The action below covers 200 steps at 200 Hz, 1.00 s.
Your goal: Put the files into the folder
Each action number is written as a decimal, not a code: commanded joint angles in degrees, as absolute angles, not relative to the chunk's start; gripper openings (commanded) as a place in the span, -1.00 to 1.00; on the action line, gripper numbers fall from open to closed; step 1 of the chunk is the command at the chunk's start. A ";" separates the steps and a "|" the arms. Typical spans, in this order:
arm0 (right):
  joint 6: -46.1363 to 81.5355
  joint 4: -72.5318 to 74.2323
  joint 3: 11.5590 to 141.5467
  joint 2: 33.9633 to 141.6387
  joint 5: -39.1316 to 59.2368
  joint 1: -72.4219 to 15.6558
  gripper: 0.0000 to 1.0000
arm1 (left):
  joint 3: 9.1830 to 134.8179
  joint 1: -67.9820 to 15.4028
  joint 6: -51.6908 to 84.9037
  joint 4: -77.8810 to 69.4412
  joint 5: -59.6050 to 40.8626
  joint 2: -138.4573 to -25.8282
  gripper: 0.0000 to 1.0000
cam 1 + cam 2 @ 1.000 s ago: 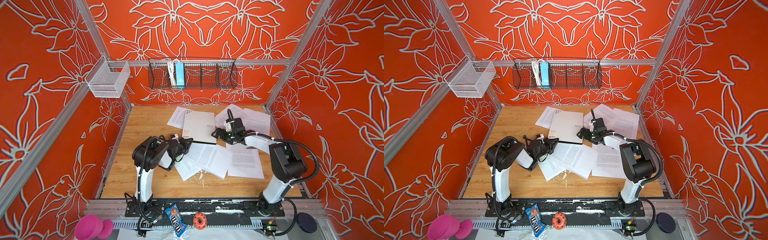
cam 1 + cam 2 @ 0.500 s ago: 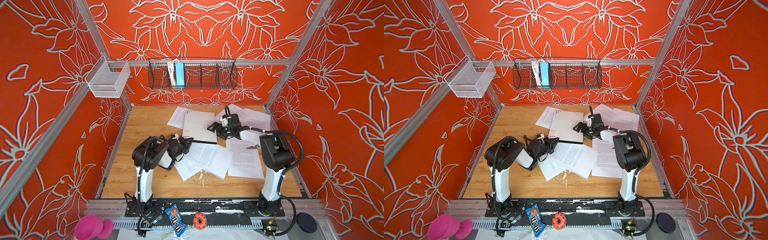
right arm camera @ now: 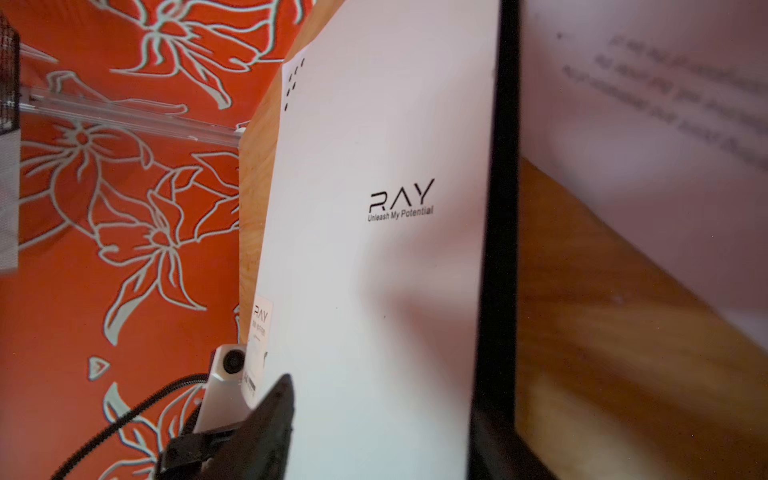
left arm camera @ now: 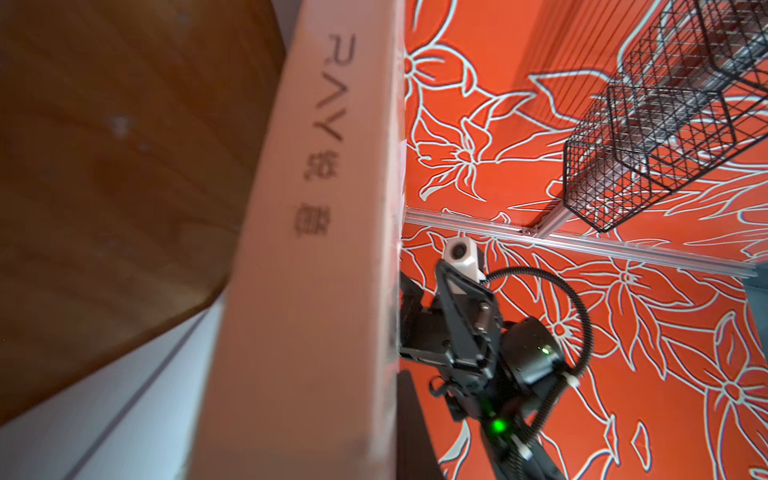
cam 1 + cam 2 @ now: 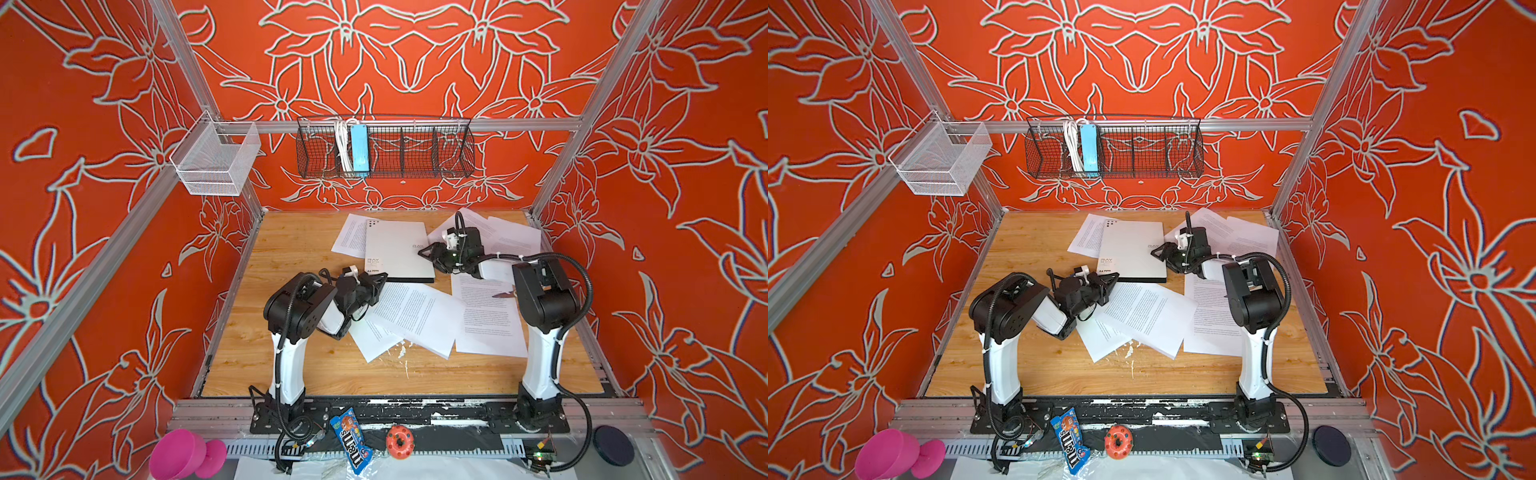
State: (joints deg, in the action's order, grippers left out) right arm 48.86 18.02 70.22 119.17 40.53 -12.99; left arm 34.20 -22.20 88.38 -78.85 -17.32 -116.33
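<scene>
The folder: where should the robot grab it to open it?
Probably the white cover at the folder's edge nearest the right arm, coming in low from that side. It lies flat and closed, and a black layer shows beneath the cover there.

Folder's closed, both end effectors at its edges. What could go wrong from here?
The right end effector sits at the right edge of the closed, thin grey-white flat folder; it may catch both covers and lift the whole folder instead of opening it.
That folder overlaps a white printed paper sheet at its far-left corner; shifting it could drag the sheet.
The right arm hangs over more printed sheets and could crumple them.
</scene>
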 commanded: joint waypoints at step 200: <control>48.29 20.93 63.12 104.64 37.97 -13.56 -1.00 | 36.86 -27.77 48.37 -3.48 -16.61 -73.39 0.95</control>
State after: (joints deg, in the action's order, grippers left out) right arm 51.66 25.10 63.70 109.97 40.49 -12.86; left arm 34.17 -27.38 59.42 -28.10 -20.47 -80.18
